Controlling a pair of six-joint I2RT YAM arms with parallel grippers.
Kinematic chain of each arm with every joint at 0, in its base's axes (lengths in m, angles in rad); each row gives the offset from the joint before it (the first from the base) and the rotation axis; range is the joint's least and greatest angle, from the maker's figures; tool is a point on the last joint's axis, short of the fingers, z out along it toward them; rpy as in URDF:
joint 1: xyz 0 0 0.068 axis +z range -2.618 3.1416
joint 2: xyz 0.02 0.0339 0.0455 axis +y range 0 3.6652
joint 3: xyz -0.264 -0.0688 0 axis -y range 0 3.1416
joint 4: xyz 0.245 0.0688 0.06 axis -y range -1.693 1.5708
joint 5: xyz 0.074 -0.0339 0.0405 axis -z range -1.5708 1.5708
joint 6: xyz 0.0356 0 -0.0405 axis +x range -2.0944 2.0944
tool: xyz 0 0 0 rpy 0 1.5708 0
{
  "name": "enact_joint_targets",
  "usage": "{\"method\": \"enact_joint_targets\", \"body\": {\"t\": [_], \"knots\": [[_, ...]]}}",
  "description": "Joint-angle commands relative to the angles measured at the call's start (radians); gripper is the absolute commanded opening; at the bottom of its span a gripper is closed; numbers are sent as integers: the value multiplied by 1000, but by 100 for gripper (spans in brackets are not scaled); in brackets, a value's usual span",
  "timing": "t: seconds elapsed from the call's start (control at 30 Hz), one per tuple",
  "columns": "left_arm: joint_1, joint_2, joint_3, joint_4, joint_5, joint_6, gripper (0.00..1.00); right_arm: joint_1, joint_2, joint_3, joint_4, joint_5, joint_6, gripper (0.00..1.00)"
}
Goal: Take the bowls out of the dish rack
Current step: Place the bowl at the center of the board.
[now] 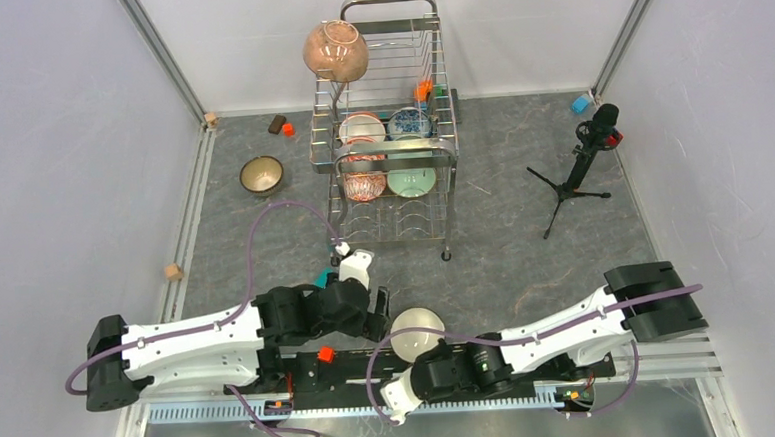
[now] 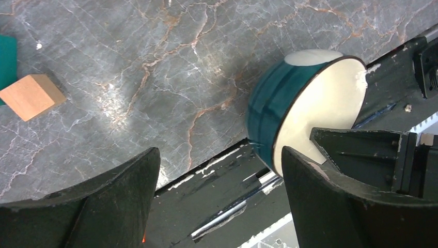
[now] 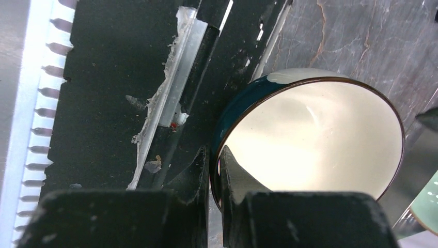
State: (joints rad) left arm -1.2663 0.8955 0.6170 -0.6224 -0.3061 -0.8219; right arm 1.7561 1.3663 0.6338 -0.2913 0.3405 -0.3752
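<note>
A grey marbled tabletop is enclosed by pale walls. The dish rack is stood at the far centre, with a pink-brown bowl tilted on top and a pale green bowl among those racked. At the near edge the teal-and-white bowl is pinched by its rim in the right gripper. The left gripper is spread wide just beside it, holding nothing.

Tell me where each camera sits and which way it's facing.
Top external: above and behind the bases, looking down on the table, dish rack and both arms.
Left wrist: faces the table past the open left gripper.
Right wrist: looks along the right gripper, shut on the teal-and-white bowl.
Shared: all show that bowl.
</note>
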Motion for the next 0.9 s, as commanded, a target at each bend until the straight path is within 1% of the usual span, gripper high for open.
{"method": "enact_joint_targets", "body": {"t": [0.0, 0.17, 0.37, 0.6, 0.73, 0.87], "knots": [[-33, 26, 55, 61, -22, -38, 93, 15, 31, 94, -36, 18, -64, 0], [-76, 92, 74, 63, -25, -25, 91, 16, 52, 124, -56, 22, -90, 0], [-96, 166, 81, 63, -26, -10, 83, 15, 49, 127, -67, 23, -91, 0], [-97, 239, 75, 96, -22, 7, 70, 16, 18, 122, -69, 23, -77, 0], [-97, 282, 80, 124, -8, 13, 58, 17, 13, 119, -64, 24, -70, 0], [-98, 308, 78, 145, 3, 9, 51, 17, 13, 119, -55, 26, -65, 0]]}}
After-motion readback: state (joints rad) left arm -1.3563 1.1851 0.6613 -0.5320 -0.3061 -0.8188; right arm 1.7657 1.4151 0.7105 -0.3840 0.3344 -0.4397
